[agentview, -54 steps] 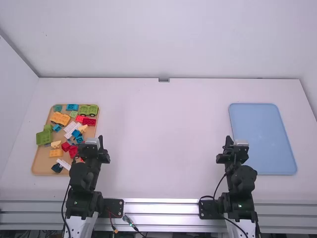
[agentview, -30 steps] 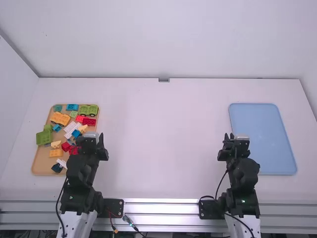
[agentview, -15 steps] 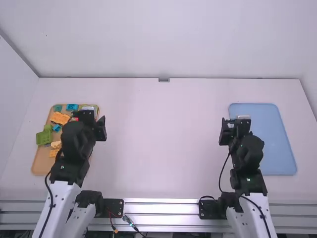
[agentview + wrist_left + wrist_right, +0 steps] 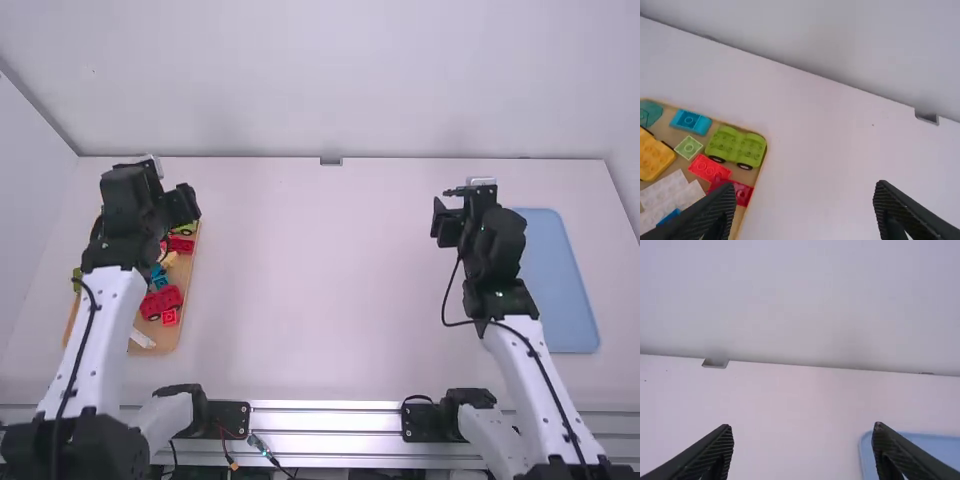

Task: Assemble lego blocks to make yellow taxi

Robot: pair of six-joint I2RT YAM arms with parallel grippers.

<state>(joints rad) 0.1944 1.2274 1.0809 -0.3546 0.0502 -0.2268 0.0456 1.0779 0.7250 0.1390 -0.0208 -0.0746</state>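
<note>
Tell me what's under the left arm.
The brown tray, with a red wheeled block and a white block beside the arm. The arm covers the tray's near left corner, hiding anything there.

Counter [image 4: 320, 280], trays at nine and three
Blocks [image 4: 165, 298] lie in the nine-o'clock tray [image 4: 168, 341]; the other tray [image 4: 560, 290] sits at three o'clock.

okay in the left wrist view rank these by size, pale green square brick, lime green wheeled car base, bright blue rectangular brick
1. Lime green wheeled car base
2. Bright blue rectangular brick
3. Pale green square brick
</note>
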